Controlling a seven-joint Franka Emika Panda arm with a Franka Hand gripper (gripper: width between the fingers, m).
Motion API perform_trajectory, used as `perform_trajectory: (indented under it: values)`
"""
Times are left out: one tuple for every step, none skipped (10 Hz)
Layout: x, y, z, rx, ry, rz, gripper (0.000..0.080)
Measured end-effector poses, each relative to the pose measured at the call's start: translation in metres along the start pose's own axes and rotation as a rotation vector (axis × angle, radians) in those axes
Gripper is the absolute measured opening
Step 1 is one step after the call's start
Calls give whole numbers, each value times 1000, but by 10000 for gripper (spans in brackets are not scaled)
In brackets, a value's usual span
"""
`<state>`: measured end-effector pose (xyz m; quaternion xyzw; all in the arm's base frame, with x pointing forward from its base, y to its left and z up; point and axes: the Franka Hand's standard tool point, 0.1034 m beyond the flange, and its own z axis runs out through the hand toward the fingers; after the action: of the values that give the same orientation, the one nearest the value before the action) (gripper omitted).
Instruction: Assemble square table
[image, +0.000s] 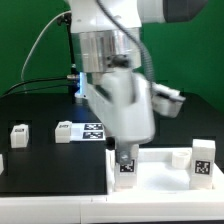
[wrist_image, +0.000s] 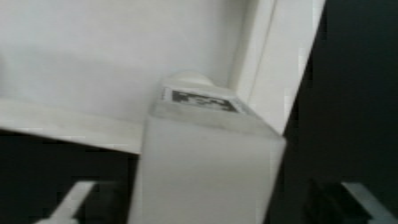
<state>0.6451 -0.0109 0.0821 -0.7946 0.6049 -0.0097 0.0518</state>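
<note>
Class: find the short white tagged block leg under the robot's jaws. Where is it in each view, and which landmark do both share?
Exterior view: the short white tagged block leg stands low centre, under the arm, at the large white square panel.
Wrist view: the leg fills the middle.
Shared landmark: the panel's raised rim.

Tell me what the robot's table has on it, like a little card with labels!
panel: white square panel, flat, at the exterior view's right
standing legs: one leg under the gripper, another leg at the panel's right end
loose legs: two on the black table
gripper: open or shut, cannot tell
</note>
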Motion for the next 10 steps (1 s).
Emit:
perform_trajectory:
  values:
    - [-6,3,1,25,15,-231,574]
    - [-13,7,0,19,14,-254,574]
    - [-12,7,1,17,18,-366,634]
    - [-10,8,1,16,19,-442,645]
    - [-11,6,1,16,41,-604,645]
    - [-19,5,3,22,66,-824,648]
    - [-17,5,1,26,65,-1013,648]
    - [-5,6,-2,33,69,-1025,648]
    - [-7,7,0,31,65,-956,634]
    - [-9,7,0,31,65,-971,634]
